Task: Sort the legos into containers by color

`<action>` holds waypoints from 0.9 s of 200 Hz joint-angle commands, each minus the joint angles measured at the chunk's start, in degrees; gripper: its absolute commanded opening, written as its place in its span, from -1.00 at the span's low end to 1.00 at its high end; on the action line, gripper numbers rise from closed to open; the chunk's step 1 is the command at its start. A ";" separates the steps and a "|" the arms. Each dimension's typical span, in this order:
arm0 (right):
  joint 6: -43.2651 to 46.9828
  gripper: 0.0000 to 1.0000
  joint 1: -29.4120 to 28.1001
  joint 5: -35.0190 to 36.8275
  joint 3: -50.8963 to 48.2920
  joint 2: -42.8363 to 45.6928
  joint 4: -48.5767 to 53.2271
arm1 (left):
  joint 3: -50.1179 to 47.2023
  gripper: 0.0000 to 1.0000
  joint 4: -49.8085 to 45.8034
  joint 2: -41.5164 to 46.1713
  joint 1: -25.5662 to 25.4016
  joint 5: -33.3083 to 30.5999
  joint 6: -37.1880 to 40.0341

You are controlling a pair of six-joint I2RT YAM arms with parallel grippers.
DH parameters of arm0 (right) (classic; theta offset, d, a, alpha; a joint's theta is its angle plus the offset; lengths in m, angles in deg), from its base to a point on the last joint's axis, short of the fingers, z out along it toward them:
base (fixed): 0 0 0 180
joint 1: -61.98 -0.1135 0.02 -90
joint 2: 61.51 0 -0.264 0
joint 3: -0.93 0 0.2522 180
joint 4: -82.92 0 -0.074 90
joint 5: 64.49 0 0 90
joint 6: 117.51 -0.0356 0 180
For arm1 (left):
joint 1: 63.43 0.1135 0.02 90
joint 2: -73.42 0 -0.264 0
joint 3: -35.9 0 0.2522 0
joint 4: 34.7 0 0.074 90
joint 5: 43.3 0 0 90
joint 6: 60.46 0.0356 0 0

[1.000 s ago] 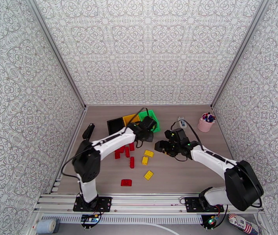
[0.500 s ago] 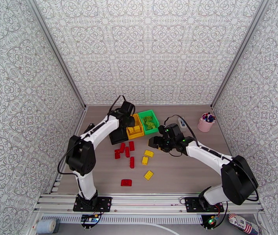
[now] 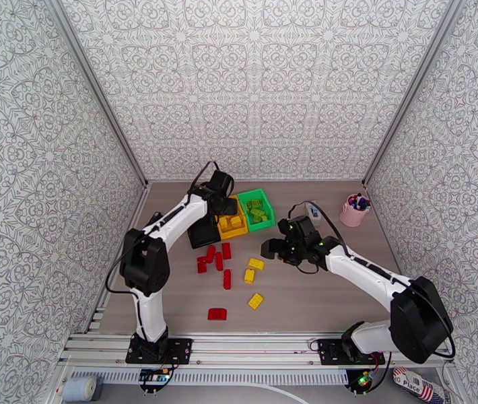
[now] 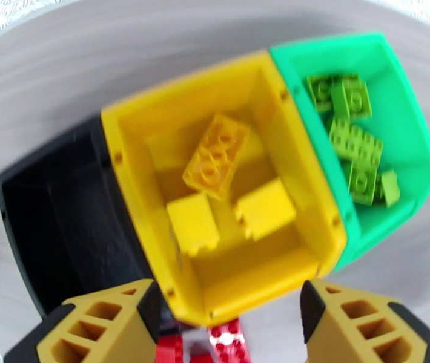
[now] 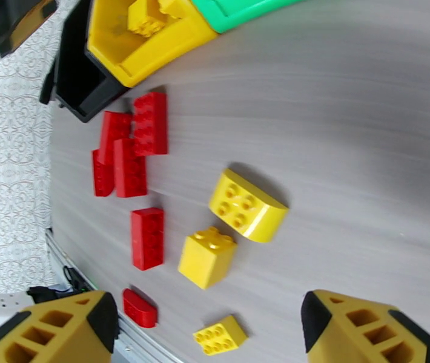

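Yellow bin (image 4: 172, 92): three studded yellow legos (image 4: 218, 155); green bin (image 4: 406, 116): several green legos (image 4: 351, 140); red legos (image 5: 133, 158) loose on table (image 5: 348, 116); left gripper (image 4: 227, 322) fingers apart; right gripper (image 5: 209, 328) fingers apart.

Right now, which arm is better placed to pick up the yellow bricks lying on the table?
Right. The right arm's open fingers hover beside the loose yellow plastic bricks; the left arm's fingers hang over the yellow plastic bin.

Joined black, yellow and green bins (image 4: 185, 83), green legos (image 4: 351, 146) and yellow legos (image 4: 215, 155) inside matching ones, red legos (image 5: 148, 122) loose nearby
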 commanded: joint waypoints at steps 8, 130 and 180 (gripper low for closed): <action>1.53 0.72 0.08 2.99 -1.80 1.18 2.68 | -6.71 0.38 0.46 6.86 -2.64 0.57 0.23; 1.71 0.83 0.61 6.18 -11.38 7.04 4.50 | -30.80 0.43 8.31 14.25 -23.54 5.75 -11.86; 1.03 0.85 1.14 6.73 -14.75 10.40 5.23 | -31.00 0.43 8.36 9.96 -25.97 4.84 -13.77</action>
